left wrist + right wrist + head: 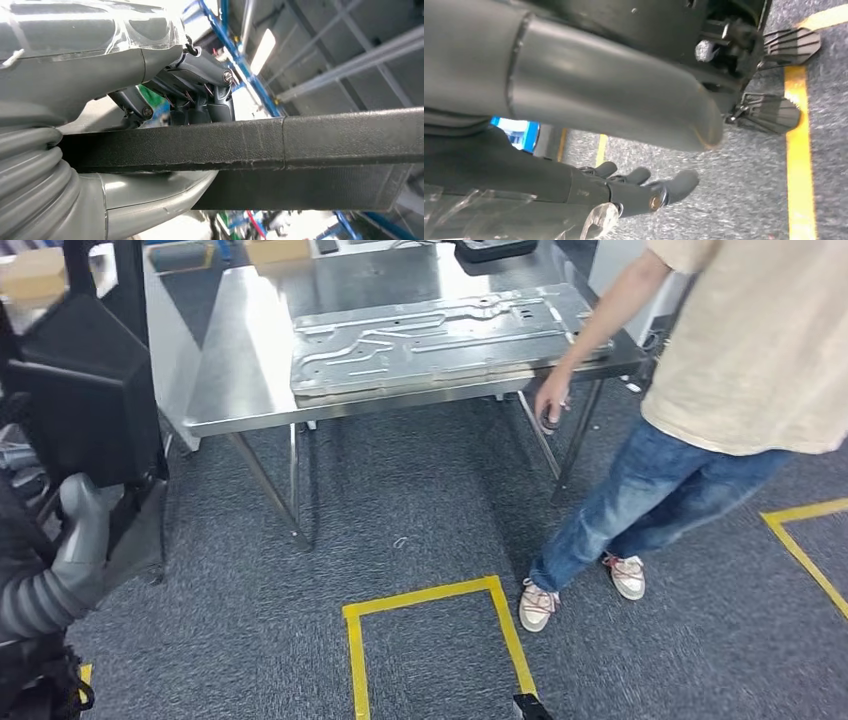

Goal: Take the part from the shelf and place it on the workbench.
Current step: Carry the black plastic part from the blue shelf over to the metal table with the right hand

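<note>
Black part [85, 390] sits at 9 o'clock in the head view, clamped in the left hand [165, 100]; the wrist view shows dark fingers [205, 82] curled over its edge. Right hand [634, 192] hangs with fingers apart above the floor, while the workbench [240, 370] stands at 12 o'clock

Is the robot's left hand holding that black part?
Yes, the left hand grips the black part, its fingers curled over the edge.
</note>
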Controlling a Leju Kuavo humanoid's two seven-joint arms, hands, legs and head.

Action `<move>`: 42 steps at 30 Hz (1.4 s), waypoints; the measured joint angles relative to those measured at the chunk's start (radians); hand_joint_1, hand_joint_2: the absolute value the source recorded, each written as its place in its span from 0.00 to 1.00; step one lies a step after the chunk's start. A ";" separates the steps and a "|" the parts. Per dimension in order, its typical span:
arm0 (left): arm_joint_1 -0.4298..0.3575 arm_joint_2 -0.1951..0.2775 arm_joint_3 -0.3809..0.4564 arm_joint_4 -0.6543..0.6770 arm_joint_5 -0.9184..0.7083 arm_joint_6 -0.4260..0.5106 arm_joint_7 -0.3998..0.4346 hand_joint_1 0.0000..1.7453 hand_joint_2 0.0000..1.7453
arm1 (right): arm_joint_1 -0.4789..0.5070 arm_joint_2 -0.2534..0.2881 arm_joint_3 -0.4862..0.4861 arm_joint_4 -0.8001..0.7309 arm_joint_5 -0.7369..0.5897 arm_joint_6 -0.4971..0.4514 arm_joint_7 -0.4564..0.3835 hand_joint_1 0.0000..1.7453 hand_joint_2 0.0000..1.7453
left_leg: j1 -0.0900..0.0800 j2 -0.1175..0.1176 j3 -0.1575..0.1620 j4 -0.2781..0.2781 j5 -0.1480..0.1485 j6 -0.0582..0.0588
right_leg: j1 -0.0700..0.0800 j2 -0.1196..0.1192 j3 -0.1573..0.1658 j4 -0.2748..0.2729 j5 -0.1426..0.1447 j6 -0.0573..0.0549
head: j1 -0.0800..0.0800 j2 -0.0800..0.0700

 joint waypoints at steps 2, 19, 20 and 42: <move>-0.002 0.000 0.000 0.000 0.000 0.002 0.003 1.00 1.00 | -0.001 0.000 0.003 0.000 -0.003 0.000 0.000 0.00 0.00 | 0.010 -0.029 0.017 -0.022 0.013 -0.003 | 0.001 0.017 0.007 0.008 -0.011 0.008 | 0.001 0.000; -0.010 0.004 -0.019 0.000 0.148 -0.023 -0.064 1.00 1.00 | -0.001 -0.001 0.031 0.009 -0.035 0.025 0.000 0.00 0.00 | 0.034 -0.107 -0.015 0.104 -0.073 -0.056 | -0.009 0.130 -0.038 0.000 0.041 -0.011 | 0.004 0.000; -0.011 0.005 -0.020 0.000 0.160 -0.028 -0.070 1.00 1.00 | 0.000 -0.002 0.032 0.009 -0.035 0.025 0.000 0.00 0.00 | 0.038 -0.102 -0.053 0.181 -0.109 -0.065 | -0.010 0.129 -0.038 0.000 0.040 -0.013 | 0.003 0.000; -0.025 0.016 -0.028 -0.001 0.207 -0.061 -0.111 1.00 1.00 | -0.002 0.002 0.072 0.010 -0.052 0.038 0.000 0.00 0.00 | 0.034 -0.102 0.044 -0.026 0.006 -0.029 | -0.006 0.129 -0.080 0.091 0.010 0.023 | 0.008 0.000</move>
